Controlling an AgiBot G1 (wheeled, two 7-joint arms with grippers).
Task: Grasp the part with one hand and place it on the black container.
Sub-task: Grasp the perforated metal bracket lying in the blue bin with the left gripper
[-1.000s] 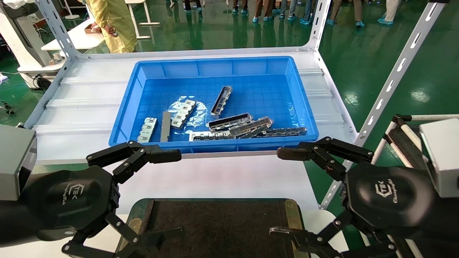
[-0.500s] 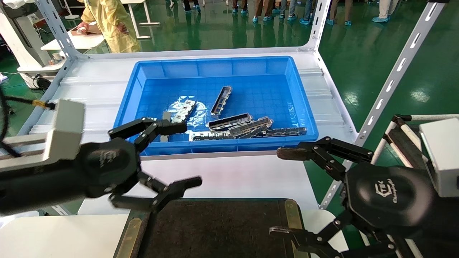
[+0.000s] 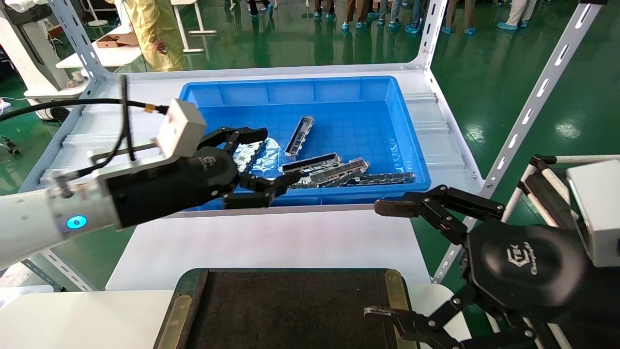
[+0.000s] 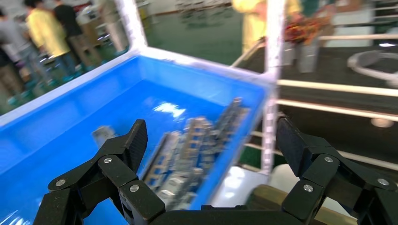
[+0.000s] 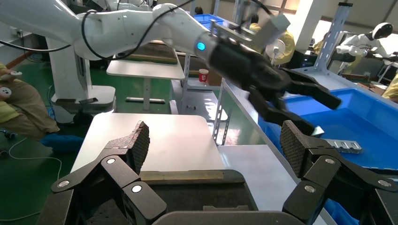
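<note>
Several silvery channel parts lie in the blue bin [image 3: 368, 111]: one part [image 3: 299, 137] lies alone and four others [image 3: 334, 172] are piled near the bin's front wall. My left gripper [image 3: 273, 156] hovers open over the bin's front left, just left of the pile, holding nothing. In the left wrist view the pile of parts [image 4: 187, 154] shows blurred between the open left gripper [image 4: 212, 140]. The black container [image 3: 290, 310] sits at the near edge, bare. My right gripper [image 3: 378, 261] hangs open at the container's right edge, also open in its own view [image 5: 216, 138].
Short segmented blocks [image 3: 247, 152] on a clear plastic sheet lie under the left gripper. The bin stands on a white metal rack [image 3: 111, 145] with slotted uprights [image 3: 533, 102]. A white table [image 3: 266, 242] lies between rack and container. People stand beyond the rack.
My left arm has swung from beside the black container, forward and rightward over the bin's front wall, still open. The right gripper has not moved.
</note>
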